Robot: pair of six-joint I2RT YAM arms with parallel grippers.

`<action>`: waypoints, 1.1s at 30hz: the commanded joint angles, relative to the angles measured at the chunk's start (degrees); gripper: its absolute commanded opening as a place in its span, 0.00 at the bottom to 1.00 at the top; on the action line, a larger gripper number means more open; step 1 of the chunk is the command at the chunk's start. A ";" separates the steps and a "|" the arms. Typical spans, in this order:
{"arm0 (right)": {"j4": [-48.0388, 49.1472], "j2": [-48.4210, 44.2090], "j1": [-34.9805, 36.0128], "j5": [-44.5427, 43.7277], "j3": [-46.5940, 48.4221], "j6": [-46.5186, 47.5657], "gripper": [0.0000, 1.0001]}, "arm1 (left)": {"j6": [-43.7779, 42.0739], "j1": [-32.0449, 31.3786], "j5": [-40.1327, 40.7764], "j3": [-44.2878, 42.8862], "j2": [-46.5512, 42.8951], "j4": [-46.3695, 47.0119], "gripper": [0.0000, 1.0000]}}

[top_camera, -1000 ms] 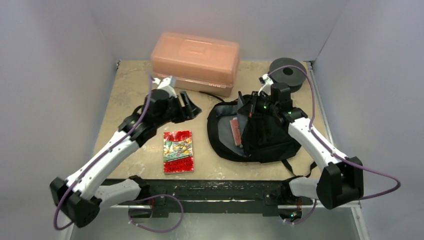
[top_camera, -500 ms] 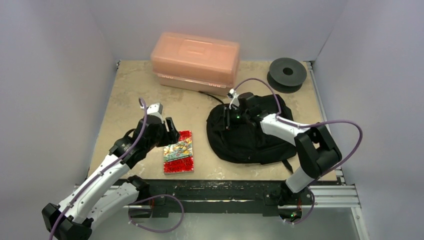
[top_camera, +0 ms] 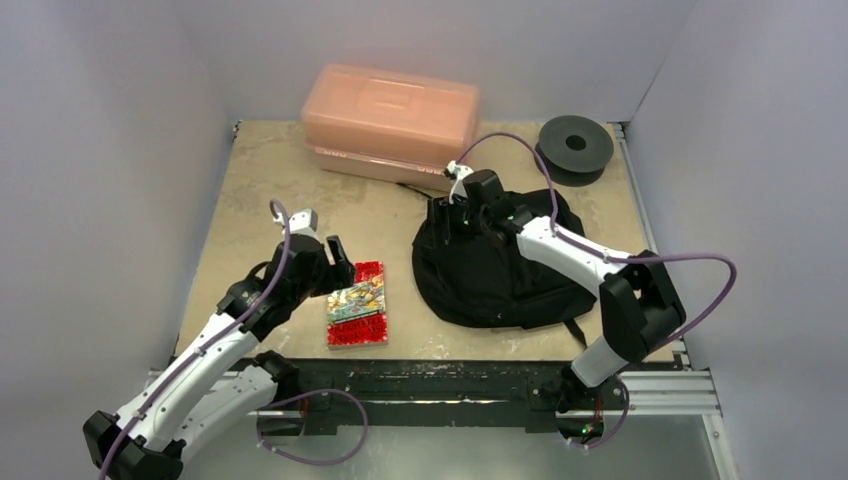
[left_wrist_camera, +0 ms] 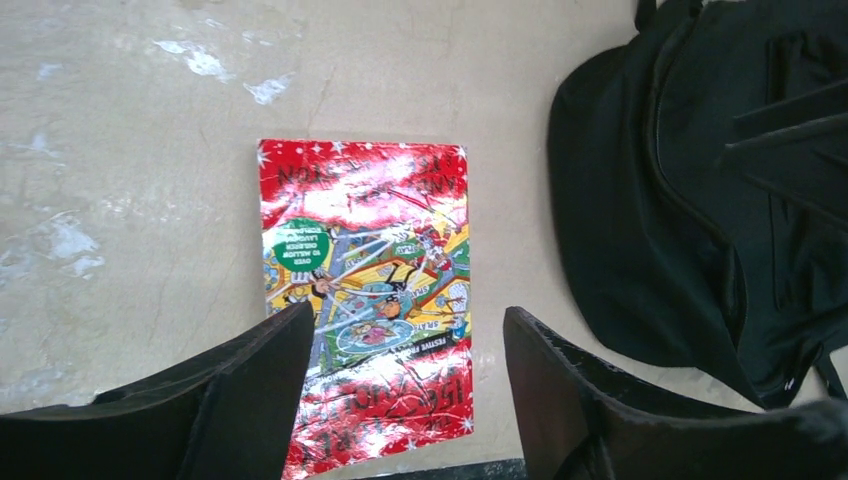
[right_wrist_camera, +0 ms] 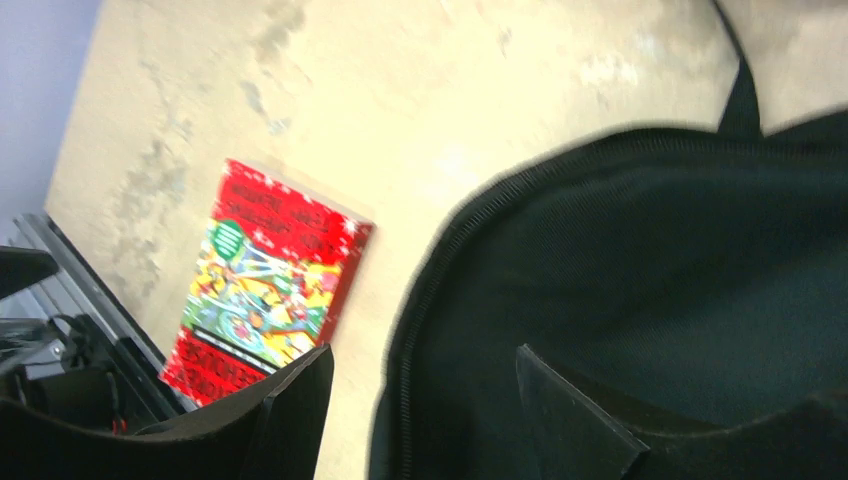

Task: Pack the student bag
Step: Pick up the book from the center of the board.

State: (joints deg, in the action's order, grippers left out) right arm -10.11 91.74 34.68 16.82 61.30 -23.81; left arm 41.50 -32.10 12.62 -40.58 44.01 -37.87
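Note:
The student bag (top_camera: 505, 270), a soft black backpack, lies flat on the table's right half, its zip edge (right_wrist_camera: 415, 330) facing left. My right gripper (top_camera: 447, 218) hovers over the bag's far left corner; in the right wrist view it (right_wrist_camera: 425, 360) is open, nothing between its fingers, straddling the zip edge. A glossy red picture book (top_camera: 357, 303) lies left of the bag. My left gripper (top_camera: 340, 268) is at the book's left far corner; in the left wrist view it (left_wrist_camera: 407, 330) stands open above the book (left_wrist_camera: 365, 290), apart from it.
A translucent orange-pink plastic box (top_camera: 390, 112) stands at the back middle. A black round spool (top_camera: 575, 146) sits at the back right. The black rail (top_camera: 430, 375) runs along the near table edge. Bag straps (top_camera: 575, 330) trail toward the near right.
My right gripper has opened and let go of the bag's flap, which fell flat; it shifted left. The left arm came down to the book's corner, opening slightly wider.

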 commanded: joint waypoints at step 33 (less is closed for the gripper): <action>17.14 22.26 14.67 14.73 4.58 -10.03 0.52 | 13.89 6.74 -12.20 8.70 15.16 11.06 0.44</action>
State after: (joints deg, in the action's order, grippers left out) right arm 5.26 113.14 48.14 28.27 65.12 -33.08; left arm 54.24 -25.12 5.43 -30.98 63.44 -32.62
